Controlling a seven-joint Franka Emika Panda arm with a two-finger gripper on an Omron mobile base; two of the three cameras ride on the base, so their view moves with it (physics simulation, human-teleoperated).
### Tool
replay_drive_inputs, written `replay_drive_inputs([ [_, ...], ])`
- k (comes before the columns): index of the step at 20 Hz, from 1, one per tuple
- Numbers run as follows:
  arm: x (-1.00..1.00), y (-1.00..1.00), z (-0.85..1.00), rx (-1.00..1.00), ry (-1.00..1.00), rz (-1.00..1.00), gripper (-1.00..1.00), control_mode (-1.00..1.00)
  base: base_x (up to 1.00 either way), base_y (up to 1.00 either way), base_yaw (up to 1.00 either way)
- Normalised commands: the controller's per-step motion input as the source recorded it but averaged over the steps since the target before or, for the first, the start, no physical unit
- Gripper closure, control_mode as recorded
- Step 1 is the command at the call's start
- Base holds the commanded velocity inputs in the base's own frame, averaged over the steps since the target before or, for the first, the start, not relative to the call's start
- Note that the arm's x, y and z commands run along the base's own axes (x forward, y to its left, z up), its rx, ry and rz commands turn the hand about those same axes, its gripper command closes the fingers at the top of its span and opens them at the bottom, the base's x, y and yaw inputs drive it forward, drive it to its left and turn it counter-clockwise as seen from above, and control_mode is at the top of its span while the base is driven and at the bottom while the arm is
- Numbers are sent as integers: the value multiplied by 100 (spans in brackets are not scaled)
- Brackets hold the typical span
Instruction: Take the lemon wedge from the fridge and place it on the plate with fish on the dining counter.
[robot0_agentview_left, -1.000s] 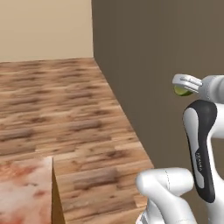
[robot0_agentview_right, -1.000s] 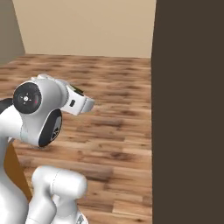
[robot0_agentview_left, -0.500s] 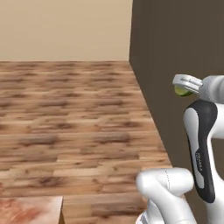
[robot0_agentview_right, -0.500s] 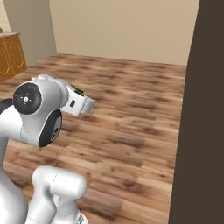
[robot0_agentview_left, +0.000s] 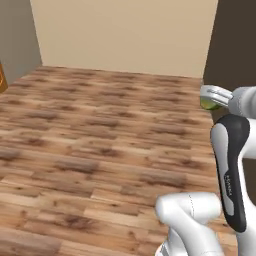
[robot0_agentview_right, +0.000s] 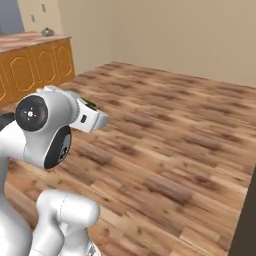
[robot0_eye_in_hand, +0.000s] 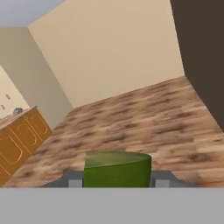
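Fingers (robot0_eye_in_hand: 117, 183): two small grey tips, clenched on the lemon wedge (robot0_eye_in_hand: 117, 169), one tip against each flank of it. The wedge sits squarely between them in the hand view, olive-green with a paler flat top face.

Lemon wedge, left base view (robot0_agentview_left: 208, 103): a small yellow-green spot under the pale hand at the right edge, carried high above the floor. The fingers themselves are too small there to make out.

Gripper, right base view (robot0_agentview_right: 95, 113): a white block with a dark face, jutting to the right from the round white wrist joint at the left; only a small green bit of the wedge shows from this side.

Arm (robot0_agentview_left: 231, 180): white links with dark joint covers, rising from a rounded white base segment at the bottom of both base views.

Floor (robot0_agentview_left: 95, 145): wood planks in mixed brown tones, running from beneath the arm to the far wall.

Dark panel (robot0_eye_in_hand: 202, 52): a tall brown-grey vertical surface at the right edge, standing on the floor.

Tabletop (robot0_agentview_right: 27, 41): reddish marbled stone over orange cabinet fronts (robot0_agentview_right: 35, 70) with arched panels, far left. A small grey item (robot0_agentview_right: 47, 32) rests on it, too small to identify.

Wall (robot0_agentview_left: 125, 35): plain beige, closing the room behind the floor.
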Motion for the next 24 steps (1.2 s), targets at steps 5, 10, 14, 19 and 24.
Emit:
replay_drive_inputs([
  [5,0,0,0,0,0,0,100,100,99,0,57],
  [10,0,0,0,0,0,0,100,100,48,2,72],
  [14,0,0,0,0,0,0,100,100,6,13,83],
  [19,0,0,0,0,0,0,100,100,0,16,85],
  [24,0,0,0,0,0,0,100,100,10,13,83],
])
